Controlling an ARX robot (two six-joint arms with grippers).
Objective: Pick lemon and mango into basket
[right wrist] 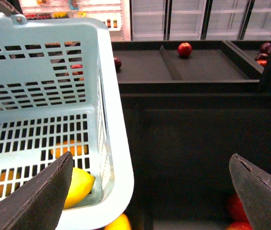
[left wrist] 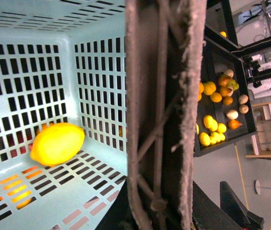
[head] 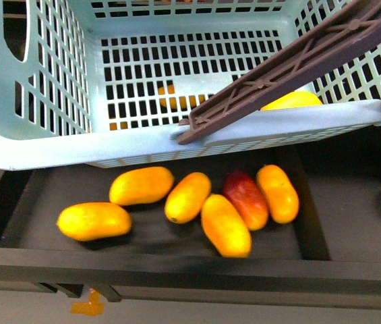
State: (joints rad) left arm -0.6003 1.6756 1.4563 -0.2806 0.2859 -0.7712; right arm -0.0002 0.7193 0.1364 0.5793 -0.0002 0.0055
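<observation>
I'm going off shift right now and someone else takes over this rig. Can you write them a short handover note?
The right tool is open and empty, beside a corner of the basket.
The left tool is close against the brown handle; whether it grips it cannot be told.
The lemon lies in a corner of the basket floor.
The mangoes all lie in the dark tray below the raised basket; none is held.
Done: lemon in.
Left: pick one mango and put it in the basket.
</observation>
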